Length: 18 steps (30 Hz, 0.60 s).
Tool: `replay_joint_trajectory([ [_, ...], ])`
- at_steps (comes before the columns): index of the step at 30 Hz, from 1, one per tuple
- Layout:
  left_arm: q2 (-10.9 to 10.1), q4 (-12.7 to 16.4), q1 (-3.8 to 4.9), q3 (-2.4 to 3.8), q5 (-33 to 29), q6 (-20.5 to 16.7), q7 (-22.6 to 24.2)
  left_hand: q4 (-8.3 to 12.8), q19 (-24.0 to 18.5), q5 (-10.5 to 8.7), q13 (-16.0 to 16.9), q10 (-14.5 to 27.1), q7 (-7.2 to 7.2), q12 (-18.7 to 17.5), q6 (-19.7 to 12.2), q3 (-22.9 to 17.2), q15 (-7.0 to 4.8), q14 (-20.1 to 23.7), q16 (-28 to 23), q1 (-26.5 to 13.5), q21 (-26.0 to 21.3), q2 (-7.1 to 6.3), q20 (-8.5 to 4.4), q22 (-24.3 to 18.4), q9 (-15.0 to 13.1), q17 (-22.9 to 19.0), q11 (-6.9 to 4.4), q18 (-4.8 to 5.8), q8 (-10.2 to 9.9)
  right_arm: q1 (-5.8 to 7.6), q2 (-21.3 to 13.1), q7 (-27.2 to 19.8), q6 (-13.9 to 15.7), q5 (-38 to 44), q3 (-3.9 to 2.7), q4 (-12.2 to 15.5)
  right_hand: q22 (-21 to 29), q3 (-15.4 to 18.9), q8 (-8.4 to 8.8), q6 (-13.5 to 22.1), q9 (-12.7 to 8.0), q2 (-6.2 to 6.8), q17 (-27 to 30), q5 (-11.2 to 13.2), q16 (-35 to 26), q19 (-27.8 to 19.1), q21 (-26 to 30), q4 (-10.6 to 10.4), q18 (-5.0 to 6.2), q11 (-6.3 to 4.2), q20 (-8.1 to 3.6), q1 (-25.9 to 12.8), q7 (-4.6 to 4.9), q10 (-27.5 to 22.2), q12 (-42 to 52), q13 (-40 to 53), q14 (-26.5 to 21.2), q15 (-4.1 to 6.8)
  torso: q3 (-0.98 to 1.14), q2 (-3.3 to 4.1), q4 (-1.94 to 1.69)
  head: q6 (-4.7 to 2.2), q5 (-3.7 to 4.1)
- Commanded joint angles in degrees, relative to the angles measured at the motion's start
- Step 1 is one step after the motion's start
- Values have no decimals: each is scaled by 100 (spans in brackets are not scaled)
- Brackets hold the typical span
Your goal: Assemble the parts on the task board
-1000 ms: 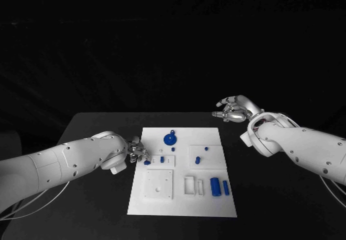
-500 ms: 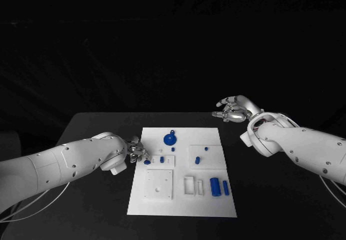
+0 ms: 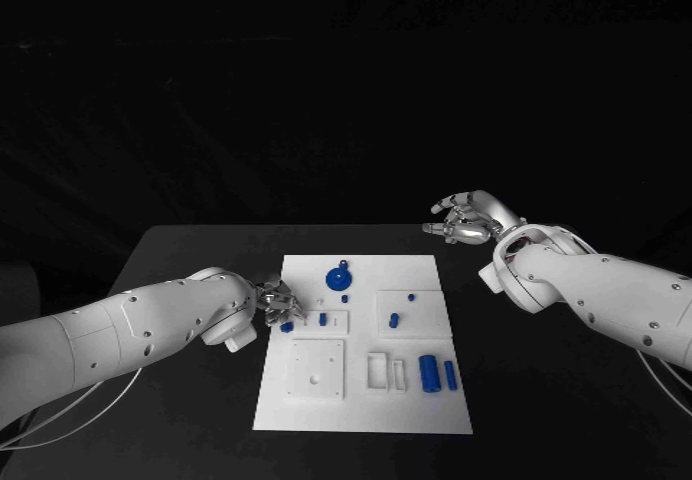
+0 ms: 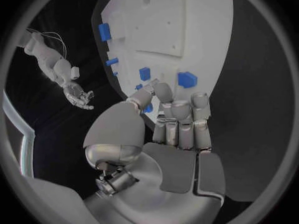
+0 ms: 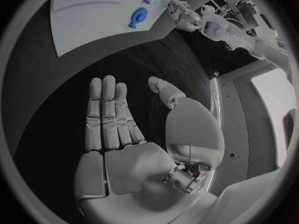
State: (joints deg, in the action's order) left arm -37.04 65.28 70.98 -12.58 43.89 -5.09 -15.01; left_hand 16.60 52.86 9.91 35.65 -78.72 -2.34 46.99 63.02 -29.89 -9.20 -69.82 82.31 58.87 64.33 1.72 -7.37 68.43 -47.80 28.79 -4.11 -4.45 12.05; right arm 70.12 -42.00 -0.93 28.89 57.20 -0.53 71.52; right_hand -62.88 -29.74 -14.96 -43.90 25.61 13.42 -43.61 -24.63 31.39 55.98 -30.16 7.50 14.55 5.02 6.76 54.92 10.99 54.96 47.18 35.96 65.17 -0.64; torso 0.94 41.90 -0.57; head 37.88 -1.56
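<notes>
Left hand [image 4: 171,119] beside a small blue part [image 4: 148,108] at the task board [image 3: 364,385] edge, seen from its wrist, right hand [image 5: 124,134] flat, fingers straight, holding nothing, black table [image 3: 188,260], dark room

One white task board [image 3: 418,415], eight small blue parts [image 3: 430,372] on it

Blue parts [image 3: 431,372] on white task board [image 3: 418,410]
</notes>
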Motion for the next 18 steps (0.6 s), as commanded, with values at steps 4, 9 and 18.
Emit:
replay_joint_trajectory([
  [4, -1, 10, 3, 5, -254, -252, 308, -7, 37, -31, -11, -27, -9, 21, -3, -41, -102, -77, 30, 16, -12, 34, -719, 11, -39, 6, 8, 56, 1, -5, 2, -58, -43, 14, -1, 2, -7, 22, -37, -56, -6, -32, -7, -30, -41, -24, 32, 1, 45, -21, 2, -18, 11, -138, 36, -10, 4, -18, 8, -2, -2, -1, 2],
  [9, -55, 11, 5, 13, -394, -424, 345, -12, 51, -48, -24, -27, -59, 18, -194, -15, -62, -71, 14, -18, -18, -82, -723, 15, -22, -1, 53, 56, -92, -6, -2, -57, -43, 14, -1, 4, -7, 22, -37, -56, -7, -32, -9, -31, -43, -23, 33, 1, 45, -21, 2, -16, 11, -139, 37, -12, 4, -18, 5, -3, 1, -6, 2],
  [18, -294, 79, 13, 166, -190, 117, -91, -598, 48, -691, -53, 85, -106, -10, -492, 162, -18, -18, -87, -773, -164, -1005, -710, -61, -39, -52, 94, 53, -56, -7, -16, -55, -45, 14, -1, 9, -8, 22, -37, -55, -8, -31, -13, -31, -47, -23, 35, 1, 45, -21, 2, -16, 11, -140, 38, -14, 5, -18, 5, -8, -4, -7, 4],
])
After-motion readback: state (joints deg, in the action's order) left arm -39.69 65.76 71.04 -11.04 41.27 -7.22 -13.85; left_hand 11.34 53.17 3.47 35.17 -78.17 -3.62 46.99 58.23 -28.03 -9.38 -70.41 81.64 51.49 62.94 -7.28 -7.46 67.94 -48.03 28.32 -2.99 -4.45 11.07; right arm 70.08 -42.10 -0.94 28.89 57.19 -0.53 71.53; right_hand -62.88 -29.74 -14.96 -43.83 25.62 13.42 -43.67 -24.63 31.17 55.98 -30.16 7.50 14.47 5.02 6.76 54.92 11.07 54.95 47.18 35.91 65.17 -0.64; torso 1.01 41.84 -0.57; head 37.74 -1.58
